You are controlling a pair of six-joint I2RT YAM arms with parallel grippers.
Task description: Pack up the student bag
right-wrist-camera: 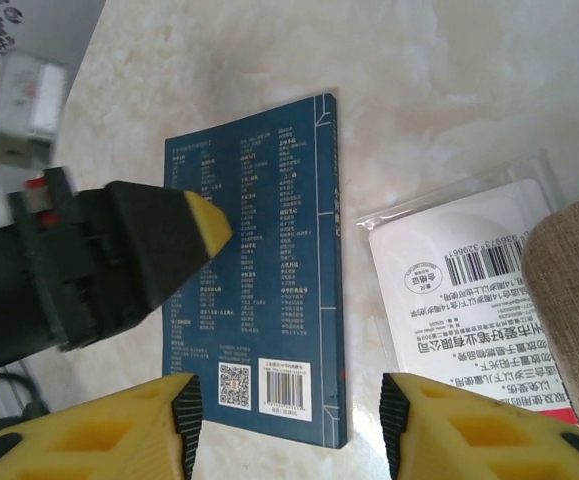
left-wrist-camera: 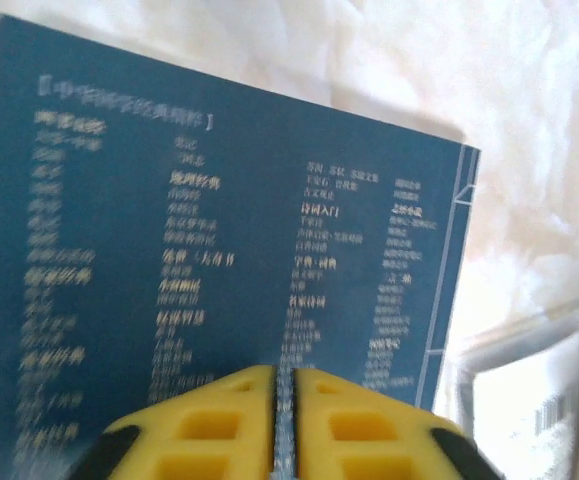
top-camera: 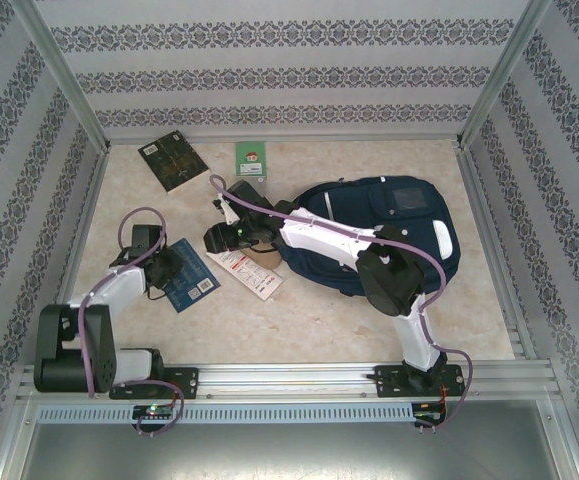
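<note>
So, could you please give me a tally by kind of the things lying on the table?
Backpack: 1
Books: 2, the blue book and the dark book
Packets: 2, the white packet and the green packet
Tan fabric item, partly in view: 1
Total: 6

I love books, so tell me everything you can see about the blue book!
The dark-blue paperback book lies flat and closed on the pale marble-look table, back cover up. Columns of pale print fill the cover, with a QR code and a barcode on white labels near one end. The left gripper, yellow jaws shut, is over it; contact cannot be told. A clear plastic packet lies beside its spine.
</note>
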